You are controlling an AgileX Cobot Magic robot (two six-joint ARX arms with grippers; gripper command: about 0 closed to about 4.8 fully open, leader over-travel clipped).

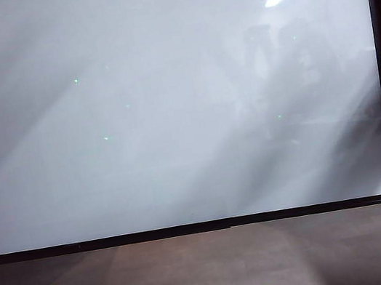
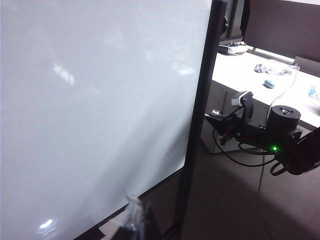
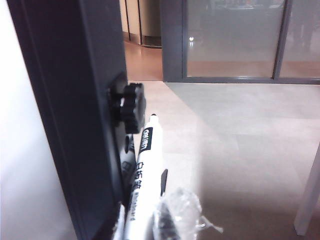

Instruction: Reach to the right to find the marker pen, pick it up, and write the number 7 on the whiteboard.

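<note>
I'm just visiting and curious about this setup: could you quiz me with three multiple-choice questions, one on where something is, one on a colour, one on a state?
1. Where is the marker pen?
A. beside the dark post, between the right gripper fingers
B. on the floor
C. on a desk

2. Colour of the pen's barrel?
A. red
B. white
C. green

3. The whiteboard is
A. covered in numbers
B. cracked
C. blank

Answers: 1 A, the right wrist view shows it there; 2 B, white with black print; 3 C, no marks in the exterior view.

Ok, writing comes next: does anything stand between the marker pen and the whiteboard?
Yes: the black post with its knob stands between the marker pen, in the right claw, and the whiteboard surface; the left claw hangs before it.
</note>
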